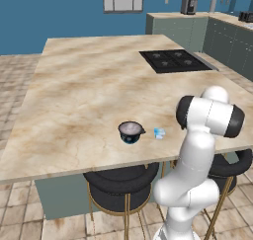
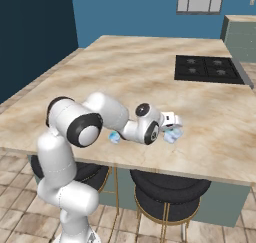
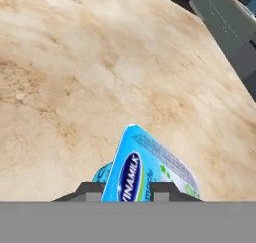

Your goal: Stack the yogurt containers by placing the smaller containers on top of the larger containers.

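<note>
The smaller container (image 3: 145,164), a tiny pale-blue and white yogurt cup with a blue label, sits tilted between my two dark fingertips in the hand view. My gripper (image 3: 127,191) is open around it, one finger on each side. From the base views the small cup (image 1: 159,133) (image 2: 173,135) is low on the marble counter near its front edge, with the gripper (image 2: 173,128) reaching down on it. The larger container (image 1: 131,132), a squat dark cup with a pale top, stands upright well to its left. In the right base view my forearm hides most of it.
The marble island counter (image 1: 89,86) stretches far back, with a black cooktop (image 1: 174,60) at its far right. Two dark round stools (image 1: 118,182) stand under the front edge. Cabinets with small appliances line the back wall.
</note>
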